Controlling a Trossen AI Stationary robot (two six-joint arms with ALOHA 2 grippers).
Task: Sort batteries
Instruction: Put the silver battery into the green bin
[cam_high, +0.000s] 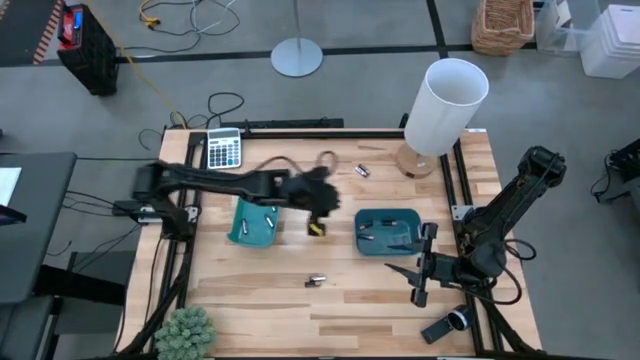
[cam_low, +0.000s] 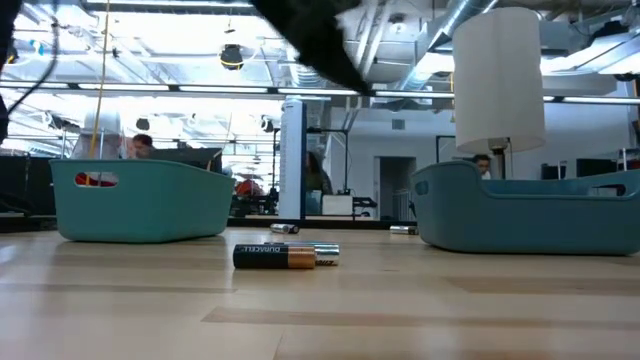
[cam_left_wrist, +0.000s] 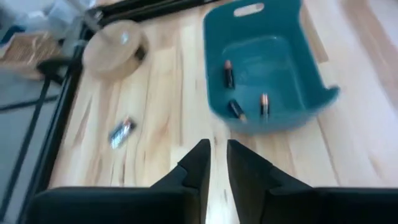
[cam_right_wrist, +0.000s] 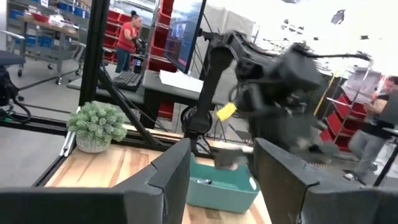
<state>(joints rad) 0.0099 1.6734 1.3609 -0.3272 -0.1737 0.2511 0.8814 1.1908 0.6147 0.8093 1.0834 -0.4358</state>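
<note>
Two teal trays stand mid-table: the left tray (cam_high: 255, 222) holds silvery batteries, and the right tray (cam_high: 388, 230) holds three dark batteries (cam_left_wrist: 229, 74). Loose batteries lie on the wood at the far side (cam_high: 362, 170) and the near side (cam_high: 316, 281); the near ones also show in the low view (cam_low: 285, 256). My left gripper (cam_high: 320, 205) hovers between the trays. Its fingers (cam_left_wrist: 216, 158) are almost together, with nothing visible between them. My right gripper (cam_high: 420, 270) waits open and empty at the near right, and it also shows in its own wrist view (cam_right_wrist: 221, 168).
A white lamp (cam_high: 445, 110) stands at the far right on a wooden base (cam_left_wrist: 115, 50). A grey calculator (cam_high: 224, 150) lies at the far side. A small plant (cam_high: 185, 330) is at the near left, and a black-and-silver device (cam_high: 447, 325) at the near right.
</note>
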